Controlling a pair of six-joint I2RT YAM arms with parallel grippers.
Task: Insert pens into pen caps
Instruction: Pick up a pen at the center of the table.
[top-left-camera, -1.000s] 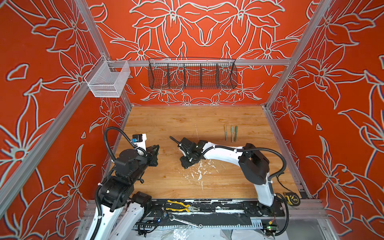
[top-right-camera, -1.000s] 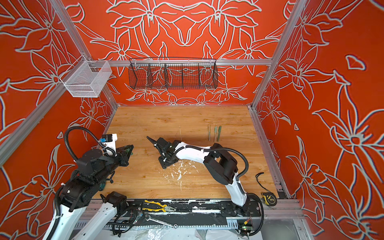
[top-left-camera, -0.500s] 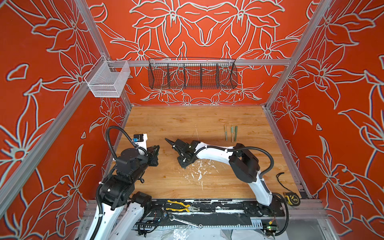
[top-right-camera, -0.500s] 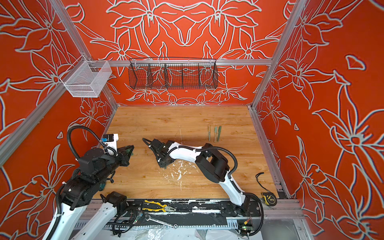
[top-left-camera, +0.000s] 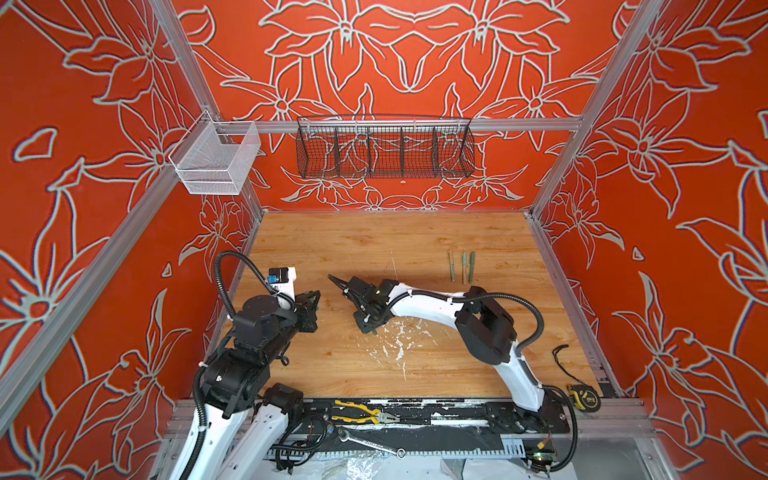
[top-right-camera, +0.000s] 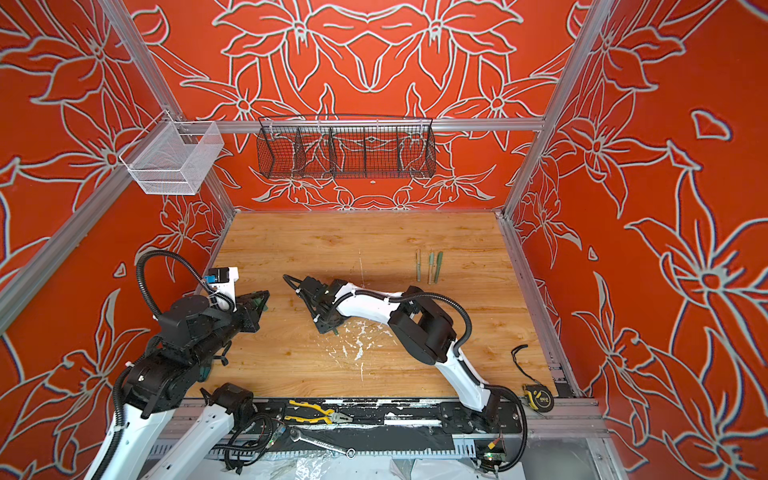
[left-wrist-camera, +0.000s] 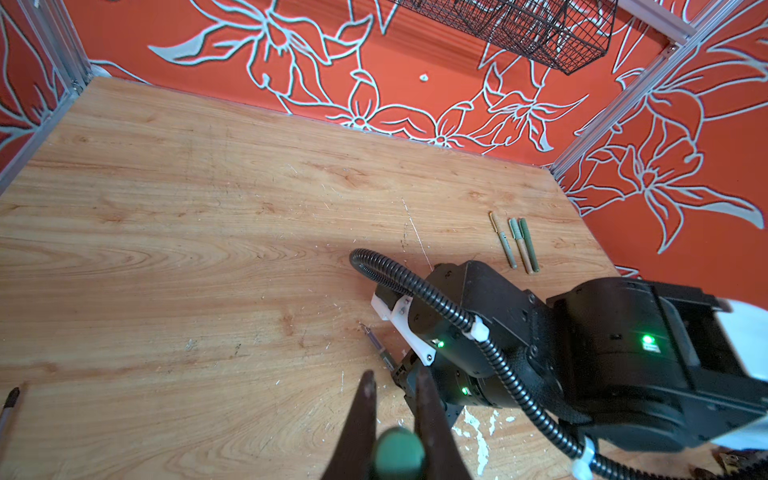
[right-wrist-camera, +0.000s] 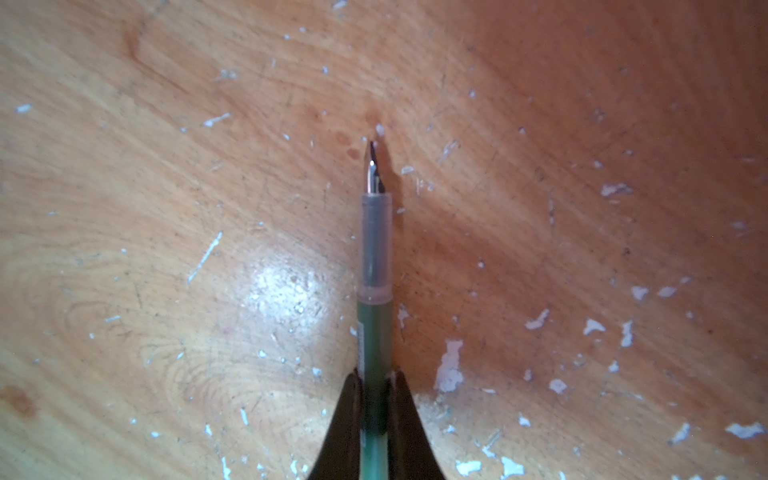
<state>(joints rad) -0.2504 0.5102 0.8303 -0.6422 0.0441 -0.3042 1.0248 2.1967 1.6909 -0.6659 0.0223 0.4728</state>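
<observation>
While the right gripper (right-wrist-camera: 376, 380) pinches a slim green pen (right-wrist-camera: 375, 328) with a metal nib (right-wrist-camera: 374, 174), the left gripper (left-wrist-camera: 395, 374) clamps a rounded green pen cap (left-wrist-camera: 398, 451).

Top views: mounted high above near edge, looking down and toward far wall. Both top views take in whole wooden table (top-left-camera: 374, 237) and black wire basket (top-left-camera: 384, 147), framing shifted slightly sideways between them.
Left wrist view: low over near-left table, facing far-right corner, green pen cap (left-wrist-camera: 398, 453) blurred right at lens. Shares right arm (left-wrist-camera: 623, 332) and three pens (left-wrist-camera: 521, 246) with top views.
Right wrist view: pressed close to tabletop, looking along green pen (right-wrist-camera: 374, 332) — otherwise scratched wood only.
</observation>
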